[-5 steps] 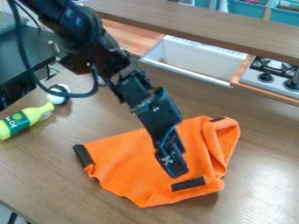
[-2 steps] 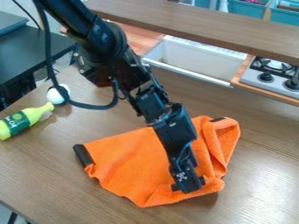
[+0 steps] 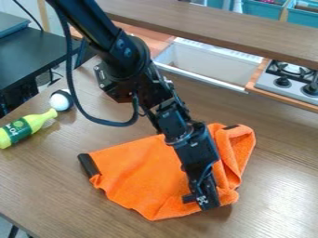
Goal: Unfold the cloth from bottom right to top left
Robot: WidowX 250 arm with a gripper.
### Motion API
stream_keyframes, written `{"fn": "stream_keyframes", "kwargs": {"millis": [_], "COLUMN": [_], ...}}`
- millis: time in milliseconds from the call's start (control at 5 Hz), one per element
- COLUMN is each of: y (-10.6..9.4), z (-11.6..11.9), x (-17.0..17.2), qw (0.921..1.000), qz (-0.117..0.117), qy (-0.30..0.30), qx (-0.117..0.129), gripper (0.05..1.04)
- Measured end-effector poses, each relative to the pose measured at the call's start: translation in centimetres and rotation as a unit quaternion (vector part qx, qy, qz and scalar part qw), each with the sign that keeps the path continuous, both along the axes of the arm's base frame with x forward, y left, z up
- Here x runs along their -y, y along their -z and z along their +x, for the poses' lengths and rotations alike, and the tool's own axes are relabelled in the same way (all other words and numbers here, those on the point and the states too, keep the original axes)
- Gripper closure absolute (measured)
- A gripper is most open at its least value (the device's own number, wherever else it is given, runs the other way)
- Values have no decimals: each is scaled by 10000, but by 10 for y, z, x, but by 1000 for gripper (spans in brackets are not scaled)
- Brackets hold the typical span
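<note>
Lying in the near part of the wooden table (image 3: 37, 186), the orange cloth (image 3: 140, 172) is creased, with layered folds along its right side. The gripper (image 3: 209, 206) points down over the cloth's lower right part, just beside a black patch (image 3: 189, 198); its opening, and whether it has hold of the fabric, cannot be told. A second black patch (image 3: 89, 165) marks the cloth's left corner. Farther back at left, a yellow-green bottle (image 3: 22, 130) lies on its side, its neck near a white ball (image 3: 61, 100). Beyond the table are a white basin (image 3: 202, 62), with a stove (image 3: 287, 79) to its right, then a brown ledge (image 3: 217, 22) and blue bins (image 3: 264, 9).
</note>
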State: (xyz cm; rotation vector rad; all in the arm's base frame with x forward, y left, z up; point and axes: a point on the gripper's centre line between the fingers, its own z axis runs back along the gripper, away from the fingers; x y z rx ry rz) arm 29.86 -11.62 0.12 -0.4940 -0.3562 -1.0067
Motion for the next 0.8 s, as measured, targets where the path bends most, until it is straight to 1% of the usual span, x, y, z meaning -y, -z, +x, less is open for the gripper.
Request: {"fn": "stream_keyframes", "kwargs": {"millis": [200,400,600,800], "y": [2,2,2,-11], "z": [0,0,-2,-1], "x": [4,6,7,2], "qw": [10000,9999,9999,9999], "qz": [50,73,30,-91], "qy": [36,83,149,77], "qx": [57,89,62,36], "gripper": [883,1000,1015,1015]}}
